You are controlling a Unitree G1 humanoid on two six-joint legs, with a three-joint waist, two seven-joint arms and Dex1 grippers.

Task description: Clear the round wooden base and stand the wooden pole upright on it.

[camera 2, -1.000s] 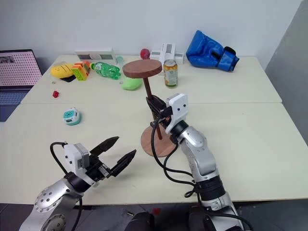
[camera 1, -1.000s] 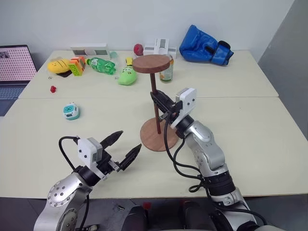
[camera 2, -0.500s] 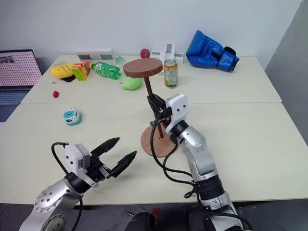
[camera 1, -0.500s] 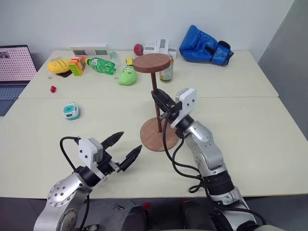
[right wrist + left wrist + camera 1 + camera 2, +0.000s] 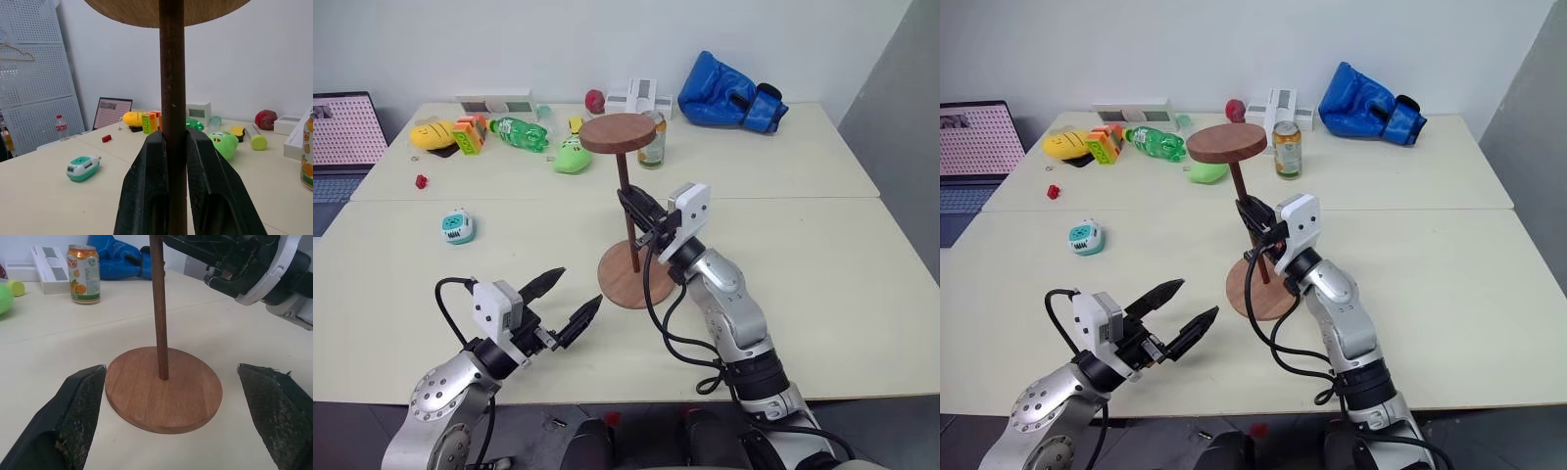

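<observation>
The round wooden base (image 5: 625,287) lies flat on the near table, in front of me. The wooden pole (image 5: 628,211) stands upright at its centre, with its smaller disc (image 5: 624,132) on top. My right gripper (image 5: 633,209) is shut on the pole about halfway up; in the right wrist view both fingers (image 5: 149,191) press against the rod (image 5: 172,73). My left gripper (image 5: 578,287) hangs open to the left of the base and nearer to me, clear of it. In the left wrist view its fingers (image 5: 78,416) frame the base (image 5: 190,401), which carries nothing but the pole.
On the far table are a drink can (image 5: 653,143), a green bottle (image 5: 519,132), a green toy (image 5: 573,157), a yellow toy (image 5: 431,132), white boxes (image 5: 634,96) and a blue boxing glove (image 5: 729,98). A teal device (image 5: 457,226) lies to the left, a laptop (image 5: 342,137) at the far left.
</observation>
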